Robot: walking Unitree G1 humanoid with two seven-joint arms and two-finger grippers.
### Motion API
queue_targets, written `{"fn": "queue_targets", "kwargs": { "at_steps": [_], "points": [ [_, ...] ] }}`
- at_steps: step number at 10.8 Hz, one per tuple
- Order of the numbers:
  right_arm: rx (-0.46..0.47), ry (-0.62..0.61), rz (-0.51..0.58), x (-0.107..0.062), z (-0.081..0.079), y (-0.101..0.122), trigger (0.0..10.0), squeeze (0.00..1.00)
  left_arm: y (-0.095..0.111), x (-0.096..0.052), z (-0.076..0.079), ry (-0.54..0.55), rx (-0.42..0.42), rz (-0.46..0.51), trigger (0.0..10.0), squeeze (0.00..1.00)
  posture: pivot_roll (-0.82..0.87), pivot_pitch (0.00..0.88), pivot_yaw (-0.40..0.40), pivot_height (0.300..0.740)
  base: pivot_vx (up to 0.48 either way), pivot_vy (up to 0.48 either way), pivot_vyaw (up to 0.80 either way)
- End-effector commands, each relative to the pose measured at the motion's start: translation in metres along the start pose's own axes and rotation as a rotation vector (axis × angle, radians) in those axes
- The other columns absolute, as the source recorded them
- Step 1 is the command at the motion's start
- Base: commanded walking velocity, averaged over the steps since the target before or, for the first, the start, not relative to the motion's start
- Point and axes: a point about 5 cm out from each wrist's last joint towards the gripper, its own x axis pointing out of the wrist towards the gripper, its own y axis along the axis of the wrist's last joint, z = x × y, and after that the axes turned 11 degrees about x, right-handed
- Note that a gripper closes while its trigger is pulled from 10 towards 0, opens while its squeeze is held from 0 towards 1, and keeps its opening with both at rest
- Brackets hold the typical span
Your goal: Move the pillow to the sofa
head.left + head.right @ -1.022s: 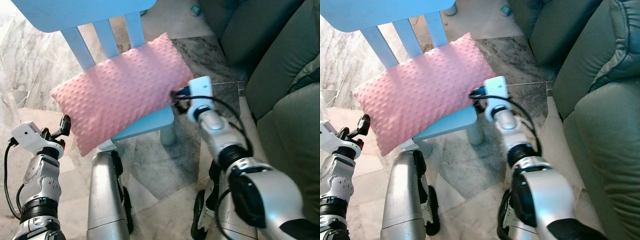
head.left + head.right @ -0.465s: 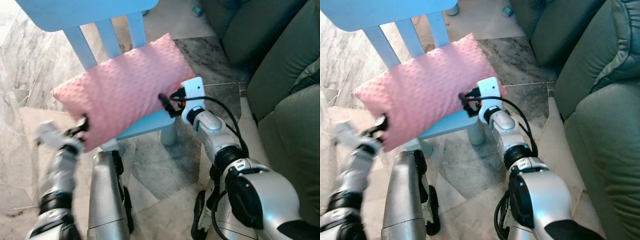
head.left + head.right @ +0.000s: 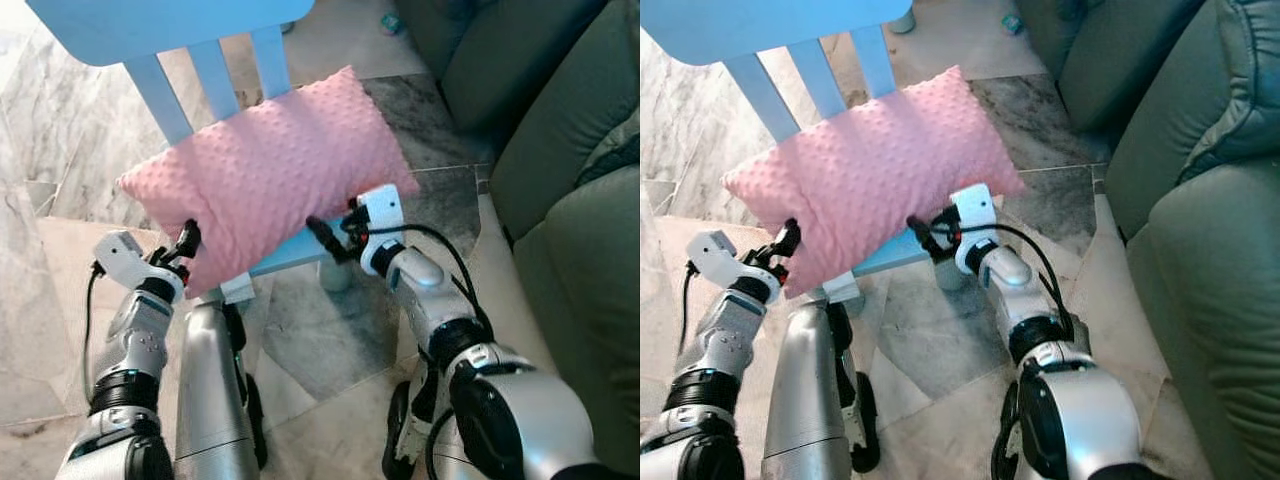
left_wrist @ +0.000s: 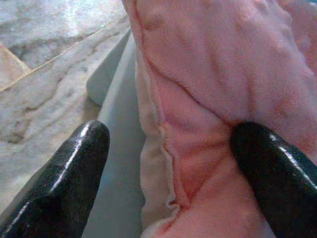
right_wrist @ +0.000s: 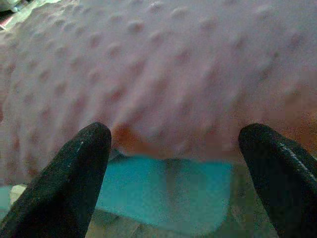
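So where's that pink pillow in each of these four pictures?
Left eye view: pink pillow centre, on the blue chair.
Right eye view: centre-left.
Left wrist view: right side, between the black fingers.
Right wrist view: across the top.
Shared landmark: the blue chair.

The pillow (image 3: 265,180) hides most of the blue chair (image 3: 300,248) seat beyond both pincers; the chair's backrest top is cut off.

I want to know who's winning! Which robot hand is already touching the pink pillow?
The left hand: its fingers straddle the corner of the pink pillow, one pressing into it. The right hand sits open just short of the front edge.
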Motion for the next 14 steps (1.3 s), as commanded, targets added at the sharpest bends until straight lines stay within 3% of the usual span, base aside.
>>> {"fn": "queue_targets", "kwargs": {
  "at_steps": [1,5,7,9,11,14],
  "points": [
    [0.015,0.034,-0.016,-0.001,-0.007,-0.01,10.0,0.0,-0.008,-0.008,-0.017,0.062,0.046,-0.044,10.0,0.0,-0.03,0.394,0.041,0.481,0.0,0.0,0.0],
    [0.02,0.074,0.009,-0.003,-0.006,-0.005,10.0,0.0,0.032,-0.034,-0.062,0.336,0.27,0.114,10.0,0.0,-0.07,0.292,0.035,0.481,0.0,0.0,0.0],
    [0.045,0.059,0.006,-0.004,-0.005,-0.007,10.0,0.0,0.048,-0.051,-0.065,0.387,0.32,0.206,10.0,0.0,-0.06,0.22,0.03,0.481,0.0,0.0,0.0],
    [0.055,0.08,-0.001,0.0,-0.014,-0.009,10.0,0.0,0.046,-0.065,-0.046,0.352,0.329,0.231,10.0,0.0,-0.05,0.17,0.028,0.481,0.0,0.0,0.0],
    [0.076,0.122,-0.002,0.002,-0.026,-0.016,10.0,0.0,0.025,-0.082,-0.023,0.29,0.333,0.201,10.0,0.0,-0.05,0.138,0.026,0.481,0.0,0.0,0.0],
    [-0.007,0.06,0.184,-0.006,-0.02,0.008,10.0,0.0,0.013,-0.102,0.013,0.153,0.467,0.211,10.0,0.0,-0.07,0.105,0.038,0.481,0.0,0.0,0.0]
  ]
}}
